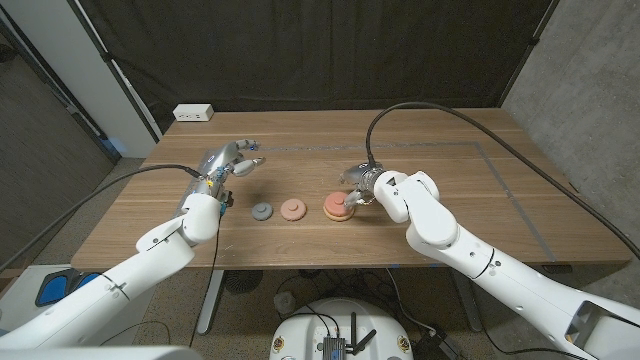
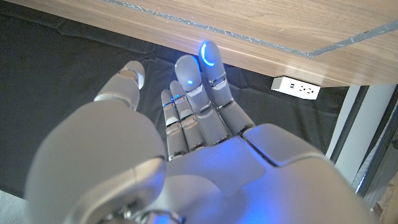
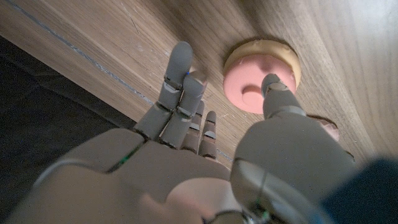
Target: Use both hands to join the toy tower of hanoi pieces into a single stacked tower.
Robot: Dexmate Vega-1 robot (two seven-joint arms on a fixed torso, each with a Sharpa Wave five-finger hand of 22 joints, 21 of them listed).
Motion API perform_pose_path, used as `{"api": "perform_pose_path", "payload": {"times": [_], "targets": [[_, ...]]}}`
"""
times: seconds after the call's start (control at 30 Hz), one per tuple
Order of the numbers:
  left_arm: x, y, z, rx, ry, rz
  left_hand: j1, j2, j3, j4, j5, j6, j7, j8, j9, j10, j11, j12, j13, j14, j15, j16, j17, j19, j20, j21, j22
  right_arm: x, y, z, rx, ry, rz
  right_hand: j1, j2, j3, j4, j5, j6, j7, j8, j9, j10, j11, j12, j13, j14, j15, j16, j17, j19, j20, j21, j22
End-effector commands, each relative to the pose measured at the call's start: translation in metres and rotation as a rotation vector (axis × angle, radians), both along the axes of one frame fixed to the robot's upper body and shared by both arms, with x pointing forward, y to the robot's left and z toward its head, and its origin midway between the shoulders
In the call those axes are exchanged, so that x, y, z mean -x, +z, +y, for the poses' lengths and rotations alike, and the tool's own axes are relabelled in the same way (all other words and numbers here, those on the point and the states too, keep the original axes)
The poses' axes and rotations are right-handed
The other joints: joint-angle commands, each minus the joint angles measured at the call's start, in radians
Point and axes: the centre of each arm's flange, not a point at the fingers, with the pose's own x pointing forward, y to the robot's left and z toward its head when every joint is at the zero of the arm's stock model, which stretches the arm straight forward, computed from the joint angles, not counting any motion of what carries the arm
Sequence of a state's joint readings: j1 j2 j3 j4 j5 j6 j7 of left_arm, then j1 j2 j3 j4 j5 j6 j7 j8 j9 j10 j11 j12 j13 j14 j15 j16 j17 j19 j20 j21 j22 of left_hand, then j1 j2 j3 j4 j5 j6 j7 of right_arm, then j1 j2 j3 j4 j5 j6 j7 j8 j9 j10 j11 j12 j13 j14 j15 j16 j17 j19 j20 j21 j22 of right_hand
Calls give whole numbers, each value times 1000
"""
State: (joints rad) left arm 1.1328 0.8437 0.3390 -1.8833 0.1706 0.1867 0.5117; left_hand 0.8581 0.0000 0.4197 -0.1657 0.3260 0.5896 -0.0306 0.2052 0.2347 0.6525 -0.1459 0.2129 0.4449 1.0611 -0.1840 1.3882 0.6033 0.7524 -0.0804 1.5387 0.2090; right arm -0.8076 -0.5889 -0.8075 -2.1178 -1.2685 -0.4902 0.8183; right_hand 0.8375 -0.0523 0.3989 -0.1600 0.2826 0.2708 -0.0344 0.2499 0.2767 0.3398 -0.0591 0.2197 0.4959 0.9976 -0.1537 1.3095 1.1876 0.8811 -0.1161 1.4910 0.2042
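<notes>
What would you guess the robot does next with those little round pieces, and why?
Probably the right hand pulls back from the pink-on-yellow stack, whose pink top its thumb touches or nearly touches while holding nothing. Then a hand likely reaches for the loose salmon disc beside it. The grey disc also lies apart, and the left hand hovers open behind them.

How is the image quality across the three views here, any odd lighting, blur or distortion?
Head view: even light, sharp, with wide-angle bending of the table edges. Left wrist view: a blue glow tints the left hand, brightest on one fingertip; the near part of the hand is soft. Right wrist view: warm light, the right hand blurred up close, the pink piece on its yellow piece fairly sharp.
</notes>
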Motion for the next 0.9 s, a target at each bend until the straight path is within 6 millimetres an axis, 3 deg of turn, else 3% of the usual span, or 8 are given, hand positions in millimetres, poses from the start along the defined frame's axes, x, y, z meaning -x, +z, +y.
{"api": "perform_pose_path", "payload": {"times": [0.03,0.9], "targets": [[8,0,-2,0,21,-12,-7,2,10,-1,1,7,1,0,6,1,2,-1,2,2,-35,9,4,-1,-128,4,3,9,7,-16,-76,-5,-56,15,2,9,-2,-2,21,-2,10,4,21,-3,11,4,6,-65,2,2,-3,-99,4,3],[21,10,-12,-33,39,-17,-9,-1,13,-1,2,-6,3,-4,5,-14,5,-4,0,-3,-35,7,-3,-4,-127,3,1,17,5,-59,-208,-56,-138,50,20,25,-5,9,66,-18,28,15,56,-24,17,19,19,-65,1,8,-1,-98,15,-1]]}}
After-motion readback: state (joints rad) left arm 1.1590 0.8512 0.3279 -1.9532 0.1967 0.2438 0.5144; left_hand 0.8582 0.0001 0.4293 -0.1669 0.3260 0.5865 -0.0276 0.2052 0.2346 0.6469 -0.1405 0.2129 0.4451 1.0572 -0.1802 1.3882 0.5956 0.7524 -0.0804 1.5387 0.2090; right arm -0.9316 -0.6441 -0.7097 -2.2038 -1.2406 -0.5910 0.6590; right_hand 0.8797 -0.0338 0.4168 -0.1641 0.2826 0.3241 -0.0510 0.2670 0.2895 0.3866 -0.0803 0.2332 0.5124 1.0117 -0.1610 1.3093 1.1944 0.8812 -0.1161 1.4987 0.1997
